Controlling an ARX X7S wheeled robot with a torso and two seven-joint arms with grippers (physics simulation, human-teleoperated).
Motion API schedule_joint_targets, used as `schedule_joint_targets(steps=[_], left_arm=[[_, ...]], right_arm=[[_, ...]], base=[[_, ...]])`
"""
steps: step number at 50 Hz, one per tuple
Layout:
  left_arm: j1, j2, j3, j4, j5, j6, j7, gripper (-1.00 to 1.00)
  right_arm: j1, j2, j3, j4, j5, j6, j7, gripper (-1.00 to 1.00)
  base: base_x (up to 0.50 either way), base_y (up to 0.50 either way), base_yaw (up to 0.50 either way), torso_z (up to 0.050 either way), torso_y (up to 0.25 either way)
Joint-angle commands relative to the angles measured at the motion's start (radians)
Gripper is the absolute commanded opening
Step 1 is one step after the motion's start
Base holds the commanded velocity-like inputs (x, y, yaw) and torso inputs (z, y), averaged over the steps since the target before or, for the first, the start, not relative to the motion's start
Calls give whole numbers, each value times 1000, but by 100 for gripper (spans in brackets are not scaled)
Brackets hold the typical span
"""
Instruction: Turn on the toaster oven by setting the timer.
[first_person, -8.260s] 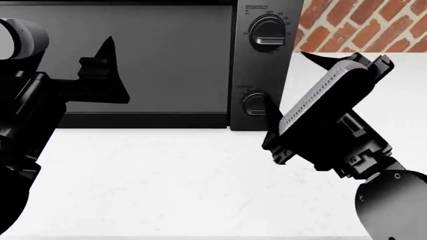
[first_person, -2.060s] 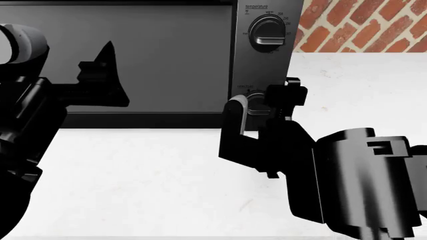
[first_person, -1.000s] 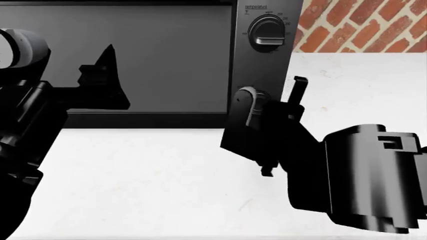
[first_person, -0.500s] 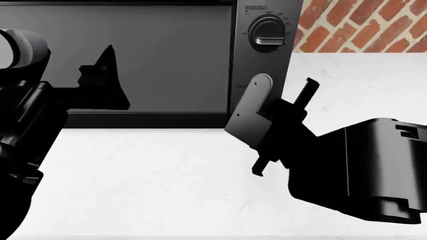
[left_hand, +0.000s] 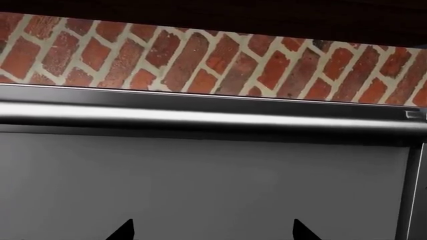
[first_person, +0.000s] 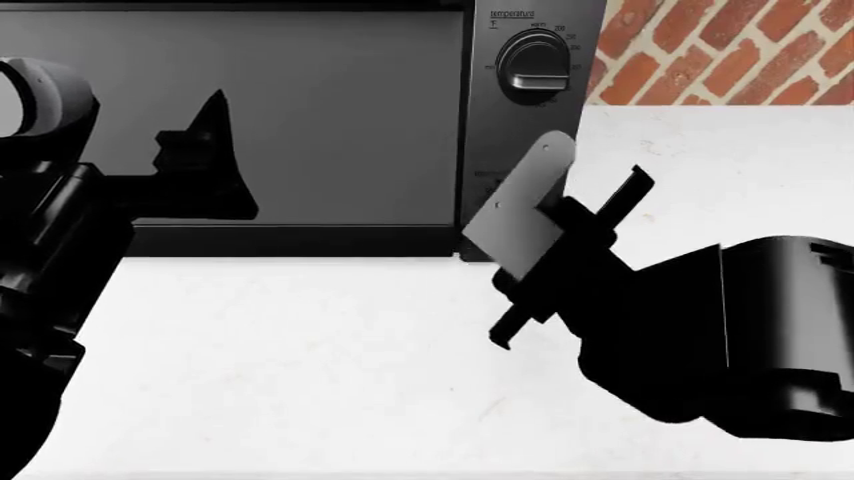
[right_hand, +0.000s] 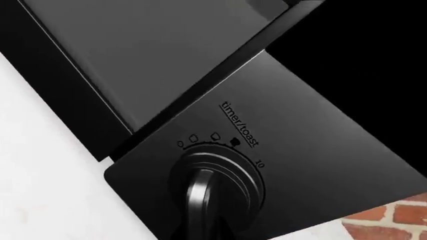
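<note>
The toaster oven (first_person: 267, 120) fills the back of the head view, with a dark glass door and a knob panel at its right. The large temperature knob (first_person: 534, 68) is at the top of the panel. The timer (right_hand: 213, 180), labelled "timer/toast", shows close up in the right wrist view; in the head view it is hidden behind my right gripper (first_person: 581, 190). That gripper is tilted, with its jaws closed around the timer. My left gripper (first_person: 200, 160) hangs open and empty in front of the door, and its fingertips (left_hand: 127, 231) are wide apart.
The oven stands on a white counter (first_person: 294, 370). A red brick wall (first_person: 721, 50) rises behind and to the right of it. The oven's door handle (left_hand: 200, 117) runs as a bar across the left wrist view.
My right gripper has rolled clockwise around the timer over the last two seconds, its pale finger swinging up and to the right. The left arm has not moved.
</note>
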Motion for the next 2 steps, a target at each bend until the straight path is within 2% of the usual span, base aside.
schedule_joint_targets(steps=[1, 2], left_arm=[[2, -1, 7, -1, 5, 6, 3, 100], [1, -1, 7, -2, 6, 7, 4, 100]], right_arm=[[-29, 22, 47, 8, 83, -23, 86, -100], [-30, 22, 46, 9, 80, -25, 84, -100]], base=[[0, 0, 0, 0, 0], [0, 0, 0, 0, 0]])
